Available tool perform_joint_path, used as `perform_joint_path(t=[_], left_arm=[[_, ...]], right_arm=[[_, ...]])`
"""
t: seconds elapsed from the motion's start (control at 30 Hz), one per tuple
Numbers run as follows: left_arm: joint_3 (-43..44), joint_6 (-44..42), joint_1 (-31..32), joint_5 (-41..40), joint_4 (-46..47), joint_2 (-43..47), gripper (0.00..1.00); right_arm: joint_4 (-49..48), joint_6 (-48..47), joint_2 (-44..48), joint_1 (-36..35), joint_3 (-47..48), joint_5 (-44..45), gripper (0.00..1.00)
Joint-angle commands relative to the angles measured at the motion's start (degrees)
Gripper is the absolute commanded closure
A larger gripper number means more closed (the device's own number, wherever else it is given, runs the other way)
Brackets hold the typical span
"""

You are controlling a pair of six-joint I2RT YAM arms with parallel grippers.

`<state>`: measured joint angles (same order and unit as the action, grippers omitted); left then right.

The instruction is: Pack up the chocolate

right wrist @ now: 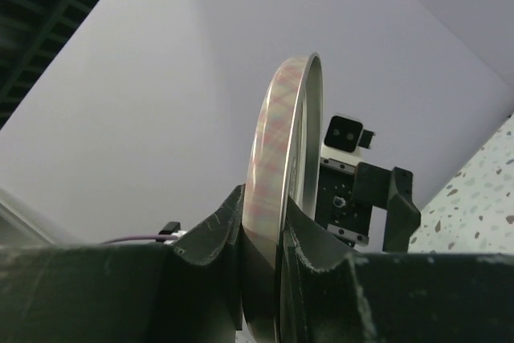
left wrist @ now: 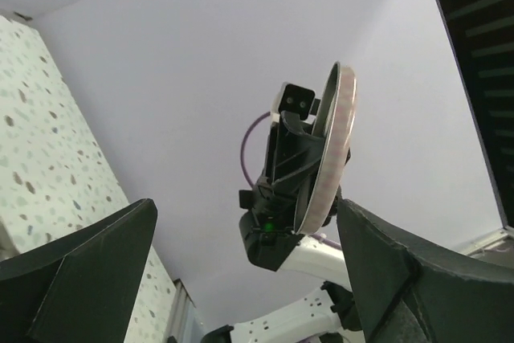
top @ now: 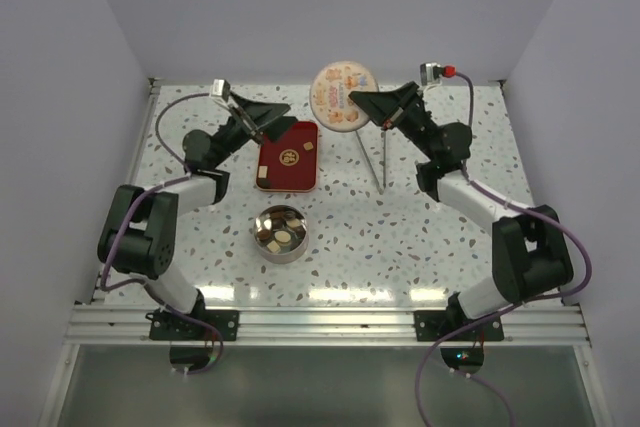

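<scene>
At the far edge of the table, we see the right gripper clamped on the rim of the round printed lid. It holds the lid off the surface, with the printed face turned up toward the overhead camera. The right wrist view confirms that its fingers pinch the lid's band from both sides. Facing it, the left gripper stands with its jaws spread wide and nothing between them. Its wrist view looks out between the two fingers at the lid, which is apart from them.

Just below the left gripper lies a red rectangular tray. On it we count two or three pale pieces of chocolate, one near the right edge and the rest at the near left corner. Nearer the arm bases, well apart from the lid, stands the round silver tin. It is uncovered and holds a layer of dark and pale pieces, too small for us to count.

We judge the task mostly done, since the bulk of the chocolate appears to sit in the tin. What is left, by our reading, is to move the few pieces on the tray into the tin and then to seat the lid. For that, the lid would have to be brought toward the bases and lowered flat onto the tin.
</scene>
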<state>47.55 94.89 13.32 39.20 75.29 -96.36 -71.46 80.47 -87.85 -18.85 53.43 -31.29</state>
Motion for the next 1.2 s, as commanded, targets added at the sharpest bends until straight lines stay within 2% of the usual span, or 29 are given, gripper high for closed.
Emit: perform_joint_path(t=[0.0,0.1,0.13,0.17,0.2,0.23,0.27,0.33,0.37,0.47,0.67,0.83,1.0,1.17], left_arm=[[-3.1,-3.7,-6.0,2.4,25.8,4.6,0.00],[-5.7,-10.2,-9.5,3.9,18.4,9.3,0.00],[-6.1,-14.2,-9.9,4.5,14.1,13.4,0.00],[-6.2,-25.3,-9.9,4.0,0.4,16.0,0.00],[-5.5,-32.2,-9.6,2.7,-8.1,18.8,0.00],[-4.8,-39.0,-9.3,-2.4,-17.1,24.4,0.00],[-3.8,-51.4,-8.8,-6.0,-34.2,27.0,0.00],[-0.5,-60.5,-7.4,-16.2,-51.8,32.3,0.00],[0.3,-64.4,-7.4,-18.3,-55.0,33.3,0.00],[1.6,-67.0,-7.3,-21.2,-65.0,35.2,0.00],[-3.3,-67.6,-2.3,-27.3,-73.9,36.1,0.00],[-5.4,-67.0,-1.4,-28.9,-80.5,37.7,0.00],[-8.4,-65.6,-0.8,-25.7,-82.9,39.7,0.00],[-14.5,-62.8,-0.1,-22.2,-81.1,42.6,0.00]], right_arm=[[4.5,-6.4,3.7,-0.1,-0.7,-1.9,0.82],[9.1,-8.6,4.8,0.0,-1.6,-3.5,0.82],[11.5,-9.0,5.0,0.0,-2.0,-4.0,0.83],[13.1,-10.3,5.4,0.0,-2.2,-4.7,0.83],[14.8,-11.0,5.6,0.0,-2.4,-5.8,0.83],[18.8,-11.9,5.8,-0.1,-2.8,-6.5,0.83],[21.0,-13.9,6.5,-0.1,-3.0,-7.3,0.84],[27.6,-16.6,6.9,-0.2,-3.5,-9.7,0.84],[30.1,-17.8,6.9,-0.3,-3.5,-10.5,0.84],[36.5,-20.7,7.2,-0.8,-4.8,-12.1,0.85],[36.7,-19.7,5.1,-3.6,-7.7,-14.9,0.86],[33.7,-17.1,2.0,-6.2,-8.9,-15.6,0.86],[23.1,-11.5,-2.7,-7.5,-11.9,-16.4,0.86],[19.2,-9.0,-6.6,-8.3,-13.4,-16.4,0.87]])
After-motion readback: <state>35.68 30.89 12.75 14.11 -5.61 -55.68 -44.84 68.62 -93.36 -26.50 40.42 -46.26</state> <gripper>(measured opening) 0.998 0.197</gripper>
